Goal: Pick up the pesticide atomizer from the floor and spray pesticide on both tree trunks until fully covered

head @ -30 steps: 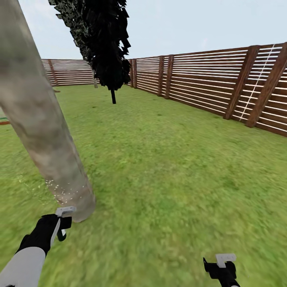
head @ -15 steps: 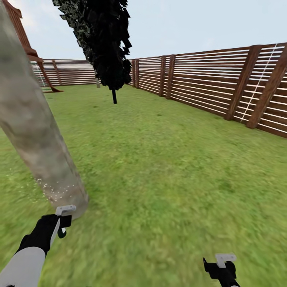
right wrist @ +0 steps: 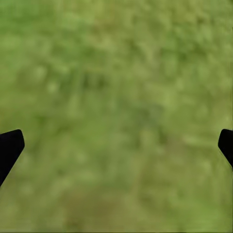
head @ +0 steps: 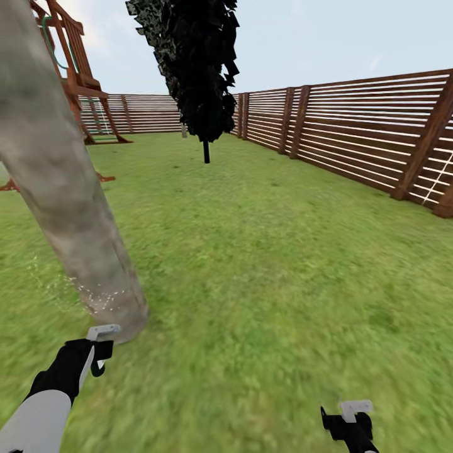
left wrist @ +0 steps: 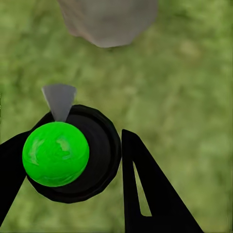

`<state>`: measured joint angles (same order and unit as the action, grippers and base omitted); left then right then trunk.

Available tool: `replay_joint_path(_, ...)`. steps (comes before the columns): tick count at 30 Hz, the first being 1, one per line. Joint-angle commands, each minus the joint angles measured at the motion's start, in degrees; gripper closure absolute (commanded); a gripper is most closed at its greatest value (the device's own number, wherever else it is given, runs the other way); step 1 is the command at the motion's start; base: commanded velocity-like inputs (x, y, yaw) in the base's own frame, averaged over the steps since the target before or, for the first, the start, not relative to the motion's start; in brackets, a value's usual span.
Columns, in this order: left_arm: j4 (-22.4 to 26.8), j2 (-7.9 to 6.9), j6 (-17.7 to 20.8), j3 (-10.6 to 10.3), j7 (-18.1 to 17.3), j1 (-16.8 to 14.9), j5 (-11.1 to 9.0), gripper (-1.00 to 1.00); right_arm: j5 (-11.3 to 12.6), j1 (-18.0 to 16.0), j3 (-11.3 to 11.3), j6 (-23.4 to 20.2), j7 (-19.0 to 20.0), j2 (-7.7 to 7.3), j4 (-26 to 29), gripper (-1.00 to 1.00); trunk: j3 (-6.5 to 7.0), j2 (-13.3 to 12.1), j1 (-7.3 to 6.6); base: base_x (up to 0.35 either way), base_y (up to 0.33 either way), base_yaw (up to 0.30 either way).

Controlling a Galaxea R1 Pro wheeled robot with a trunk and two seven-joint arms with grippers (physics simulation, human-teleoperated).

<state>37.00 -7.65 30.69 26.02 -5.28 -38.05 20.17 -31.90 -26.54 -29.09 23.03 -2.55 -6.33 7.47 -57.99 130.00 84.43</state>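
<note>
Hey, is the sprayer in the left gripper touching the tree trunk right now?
Apart. In the left wrist view, green grass shows between the atomizer, held by the left gripper, and the base of the tree trunk. Its grey nozzle points toward the trunk without reaching it.

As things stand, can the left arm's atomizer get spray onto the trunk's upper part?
Probably not: the atomizer sits low by the trunk base, where the specks cluster; higher bark looks bare.
</note>
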Motion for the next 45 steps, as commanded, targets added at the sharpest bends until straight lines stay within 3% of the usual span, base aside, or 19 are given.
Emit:
replay_joint_path(1,0.00,0.00,0.02,0.04,0.00,0.00,0.02,1.00,0.00,0.00,0.00,0.00,0.00,0.00,0.00,-1.00,0.00,0.00,0.00,0.230,-0.207,0.277)
replay_joint_path(9,0.17,0.03,0.16,0.24,0.00,0.00,-0.03,1.00,0.00,0.00,0.00,0.00,0.00,-0.06,0.00,-1.00,0.00,0.00,0.00,0.162,-0.238,0.239)
replay_joint_path(26,0.41,-0.16,0.07,0.35,0.00,0.00,-0.13,1.00,0.00,0.00,0.00,0.00,0.00,-0.09,0.00,-1.00,0.00,0.00,0.00,0.006,-0.276,0.012)
replay_joint_path(31,0.75,-0.08,-0.01,3.03,-0.09,0.00,-0.13,1.00,0.00,0.00,0.00,0.00,0.00,-0.09,0.00,-1.00,0.00,0.00,0.00,0.000,-0.078,0.263)
replay_joint_path(35,0.91,0.06,0.45,2.95,-0.75,-0.86,-0.19,1.00,0.00,0.00,0.00,0.00,0.00,-0.08,0.00,-1.00,0.00,0.00,0.00,0.000,-0.003,0.277)
replay_joint_path(40,2.59,0.04,1.25,2.67,-0.87,-4.23,-0.13,1.00,0.00,0.00,0.00,0.00,0.00,-0.09,0.00,-1.00,0.00,0.00,0.00,0.000,0.000,0.277)
replay_joint_path(45,4.47,0.36,1.61,2.56,-0.87,-4.78,-0.13,1.00,0.00,0.00,0.00,0.00,0.00,-0.09,0.08,-1.00,0.00,0.00,0.00,0.000,0.000,0.166)
